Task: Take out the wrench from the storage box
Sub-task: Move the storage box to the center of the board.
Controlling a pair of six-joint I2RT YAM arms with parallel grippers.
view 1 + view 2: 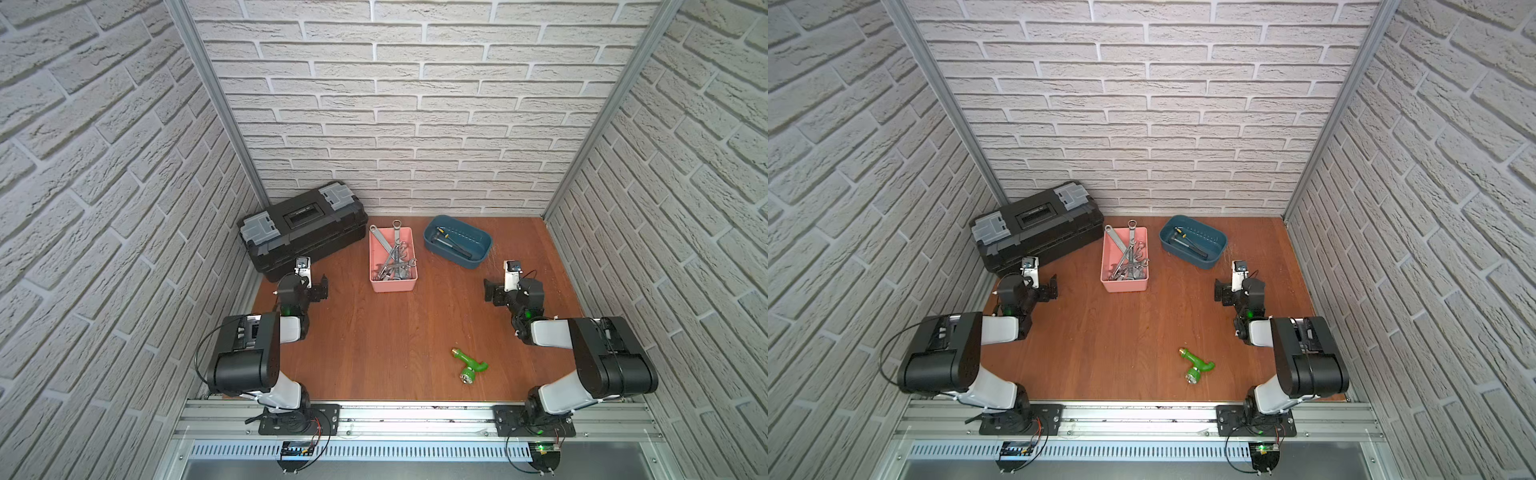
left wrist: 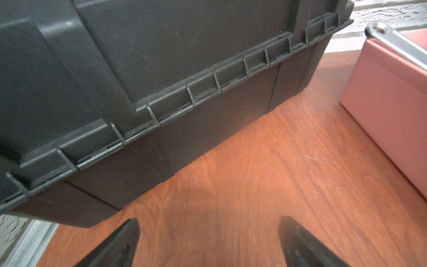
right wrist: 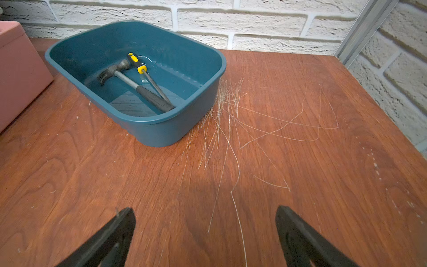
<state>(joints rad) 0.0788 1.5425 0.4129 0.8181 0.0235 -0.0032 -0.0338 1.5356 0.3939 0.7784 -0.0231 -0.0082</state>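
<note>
With your left gripper (image 1: 321, 287) and right gripper (image 1: 491, 291) both spread and empty, beware: the wrench (image 1: 381, 240) lies tangled among other wrenches (image 1: 397, 268) in the pink storage box (image 1: 392, 286), so lifting it could drag neighbours out or tip the box.

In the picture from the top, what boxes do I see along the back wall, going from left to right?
Black toolbox → pink storage box with wrenches in it → blue tub.
</note>
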